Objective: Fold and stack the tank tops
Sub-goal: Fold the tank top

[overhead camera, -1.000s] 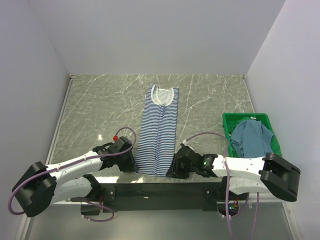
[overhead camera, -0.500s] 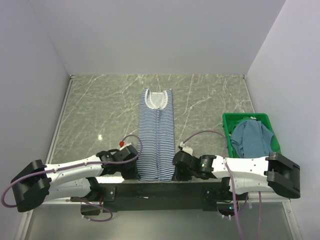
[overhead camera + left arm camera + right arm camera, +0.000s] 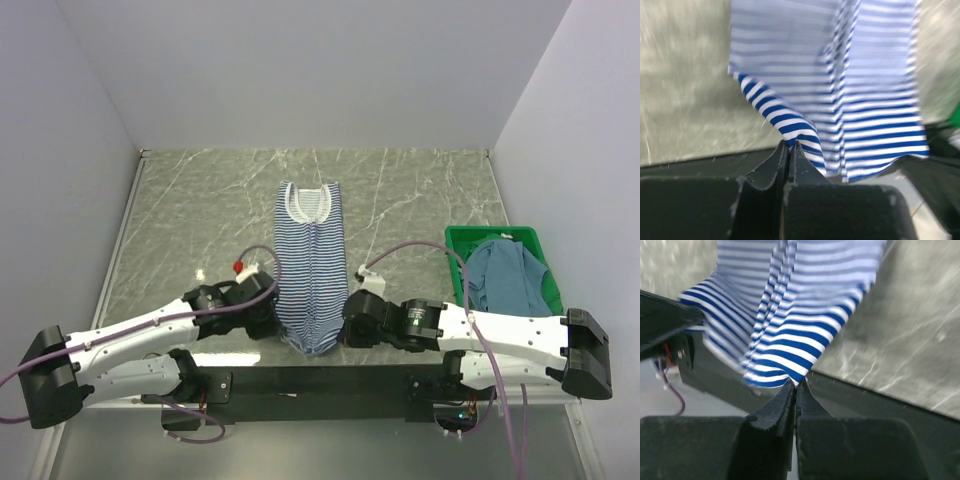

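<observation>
At its near hem, left tool point(image 3: 789, 146) and right tool point(image 3: 796, 385) now clamp the striped tank top point(image 3: 311, 265).

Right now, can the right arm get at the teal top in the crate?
Not yet, probably: the right pincer is shut on the striped top. The teal top lies uncovered in the green crate beside that arm; once released, the way looks free.

Pretty bare setup: a grey-green marble-look surface point(image 3: 190, 200) with pale veins, boxed in by a plain white back wall point(image 3: 320, 70), left wall point(image 3: 50, 150) and right wall point(image 3: 585, 130). Lighting's soft and even.
</observation>
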